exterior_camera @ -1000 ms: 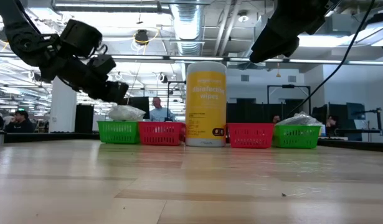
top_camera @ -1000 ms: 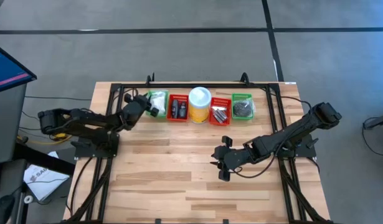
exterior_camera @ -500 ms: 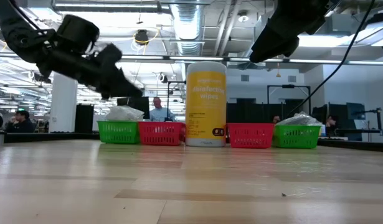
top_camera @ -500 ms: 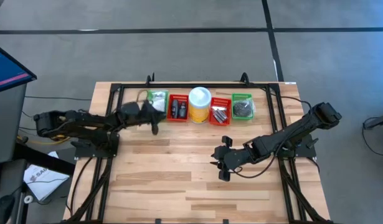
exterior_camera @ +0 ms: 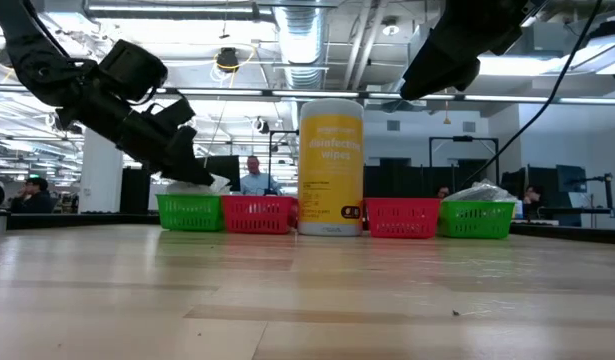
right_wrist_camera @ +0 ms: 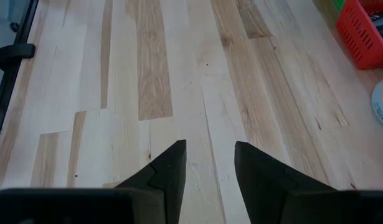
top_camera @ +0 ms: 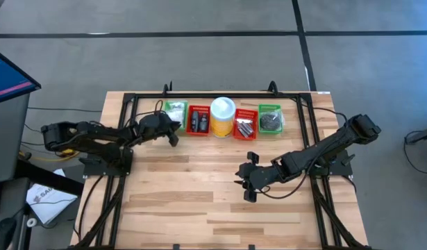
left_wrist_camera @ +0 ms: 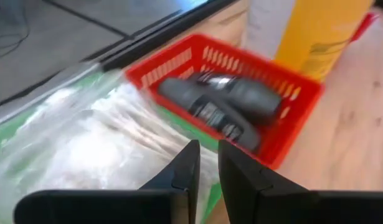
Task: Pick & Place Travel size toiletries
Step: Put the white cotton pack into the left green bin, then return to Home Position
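The travel size toiletries lie in a row of mesh baskets along the table's far edge. White fluffy bundles (left_wrist_camera: 85, 143) in clear wrap fill the left green basket (top_camera: 175, 110). Dark tubes (left_wrist_camera: 222, 106) lie in the red basket (top_camera: 198, 120) beside it. Silvery bits are in a second red basket (top_camera: 244, 126) and dark pieces in the right green basket (top_camera: 270, 119). My left gripper (left_wrist_camera: 207, 162) hovers at the left green basket's near side, just over the white bundles (exterior_camera: 202, 182). My right gripper (right_wrist_camera: 210, 162) hangs open over bare wood, right of the table's middle (top_camera: 246, 182).
A yellow wipes canister (top_camera: 222, 114) with a white lid stands upright between the two red baskets. A black frame rail (top_camera: 220, 95) runs behind the baskets. Bare wooden boards (top_camera: 199, 187) fill the middle and near half of the table.
My left gripper has swung at the wrist toward the table's right and near side. It has dipped down onto the near side of the left green basket, by the white bundles. My right arm has kept still.
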